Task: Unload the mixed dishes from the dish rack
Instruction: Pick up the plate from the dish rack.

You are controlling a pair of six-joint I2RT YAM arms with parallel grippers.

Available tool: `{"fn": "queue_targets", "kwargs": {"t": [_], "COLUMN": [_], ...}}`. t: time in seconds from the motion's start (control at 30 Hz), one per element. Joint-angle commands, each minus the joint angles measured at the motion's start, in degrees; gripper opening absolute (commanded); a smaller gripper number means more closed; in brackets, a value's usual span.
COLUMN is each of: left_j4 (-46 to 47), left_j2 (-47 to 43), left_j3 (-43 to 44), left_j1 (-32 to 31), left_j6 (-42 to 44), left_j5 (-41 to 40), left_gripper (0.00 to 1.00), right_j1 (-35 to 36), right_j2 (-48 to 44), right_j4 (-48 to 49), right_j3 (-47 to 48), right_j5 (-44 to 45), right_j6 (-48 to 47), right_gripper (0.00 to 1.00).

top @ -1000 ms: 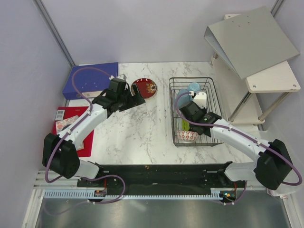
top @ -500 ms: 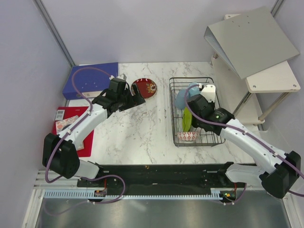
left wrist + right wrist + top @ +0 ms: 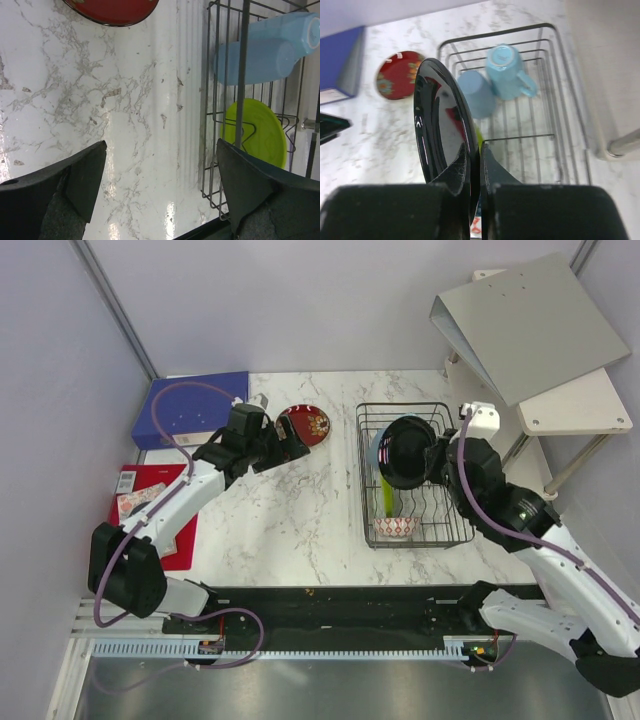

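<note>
The right gripper (image 3: pixel 474 162) is pinching the black plate (image 3: pixel 440 130) at its rim, fingers (image 3: pixel 454 172) pressing on both faces. It is holding the plate on edge above the rack (image 3: pixel 450 515). From above, the plate is hanging over the rack's 12 o'clock half.

The rack is sitting at the 3 o'clock side of the table (image 3: pixel 300 510). Two blue cups are resting at its 12 o'clock end: the handled cup (image 3: pixel 507 70) and, touching it toward 8 o'clock, the second cup (image 3: pixel 476 92). The lime plate (image 3: pixel 260 132) is standing on edge in the slot wires near the rack's middle. The bowl (image 3: pixel 396 527), red and white, is sitting at the rack's 6 o'clock end.

The left gripper (image 3: pixel 161 150) is hovering over bare marble with its fingers (image 3: pixel 85 175) spread wide and nothing between them. It is sitting just at 7 o'clock of the red plate (image 3: pixel 305 425). That plate is lying flat on the table near 12 o'clock, apart from the rack and at 9 o'clock of the rack's far end.

A blue binder (image 3: pixel 190 408) is lying at the table's 10 o'clock corner. A grey binder (image 3: pixel 530 320) is lying tilted on a white shelf (image 3: pixel 575 405) beyond the rack at 2 o'clock.
</note>
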Motion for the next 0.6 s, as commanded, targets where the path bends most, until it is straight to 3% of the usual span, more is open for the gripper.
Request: {"fn": "queue_targets", "kwargs": {"t": [0.0,0.2,0.33,0.57], "left_j4": [9.02,20.46,35.19,41.30], "left_j2": [-5.20,-12.14,-14.43,-14.52], "left_j3": [-1.93,-7.47,-12.90,-16.35], "left_j1": [-0.21,-0.21,-0.21,-0.91], "left_j6": [-2.52,-6.64,-9.19,-10.43], "left_j5": [6.26,16.35,25.33,31.58], "left_gripper": [0.98,1.00,0.99,0.97], "right_j1": [0.09,0.09,0.00,0.00], "right_j2": [-4.07,-6.54,-5.66,-2.41], "right_j4": [10.58,18.76,24.37,34.64], "right_j3": [-4.65,-10.46,-12.83,-15.82], "right_j5": [-10.64,-19.08,-24.62,-32.79], "right_j6": [2.79,7.02,9.30,12.90], "right_gripper": [0.00,0.00,0.00,0.00]}}
